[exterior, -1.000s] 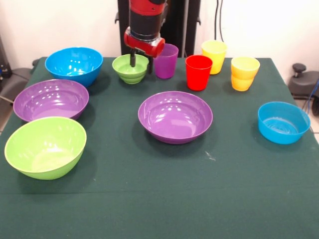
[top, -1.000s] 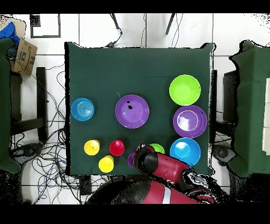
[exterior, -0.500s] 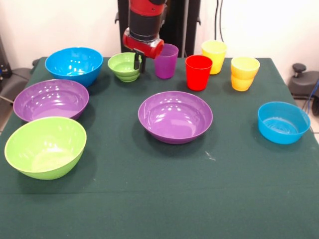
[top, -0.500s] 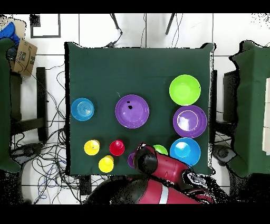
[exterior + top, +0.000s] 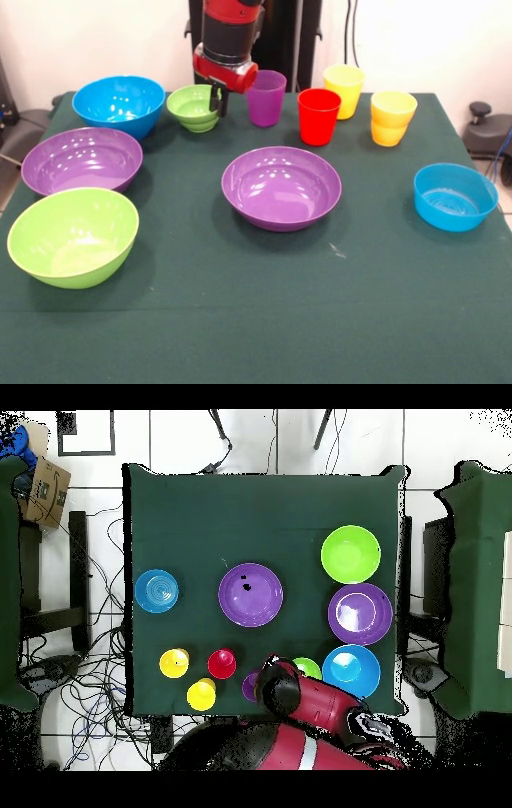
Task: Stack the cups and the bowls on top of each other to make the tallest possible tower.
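Shifted left since a second ago: small green bowl (image 5: 193,107), upper left of centre, pinched at its rim by gripper (image 5: 214,100) fingers, beside purple cup (image 5: 266,97), on tabletop (image 5: 264,312).

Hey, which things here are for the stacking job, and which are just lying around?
For the job: gripper on small green plastic bowl; centre purple bowl; red plastic cup.
Lying about: cardboard box and cables on the floor.

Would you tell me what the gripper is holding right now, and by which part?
The gripper holds the small green bowl by its rim, on the side nearest the purple cup.
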Tool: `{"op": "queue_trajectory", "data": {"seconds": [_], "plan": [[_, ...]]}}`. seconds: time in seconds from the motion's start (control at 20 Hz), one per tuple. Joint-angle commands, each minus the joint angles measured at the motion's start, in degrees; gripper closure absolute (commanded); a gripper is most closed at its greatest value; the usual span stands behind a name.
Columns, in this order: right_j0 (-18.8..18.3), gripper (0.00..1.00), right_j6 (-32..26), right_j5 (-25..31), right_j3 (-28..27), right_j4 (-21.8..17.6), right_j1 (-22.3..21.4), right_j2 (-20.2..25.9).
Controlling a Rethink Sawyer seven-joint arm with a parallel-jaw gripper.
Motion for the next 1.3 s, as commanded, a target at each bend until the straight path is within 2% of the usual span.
{"op": "queue_trajectory", "data": {"seconds": [0.05, 1.05, 1.15, 1.3], "plan": [[1.7, 1.00, 6.5, -2.9, -5.0, -0.6, 1.4, 3.4], [1.6, 1.00, 6.3, -2.4, -4.7, -0.8, 0.7, 3.7], [1.1, 1.00, 6.4, -1.4, -4.1, -0.7, -0.4, 4.5], [0.1, 1.00, 4.9, 3.0, -2.8, -1.1, -4.7, 6.9]]}}
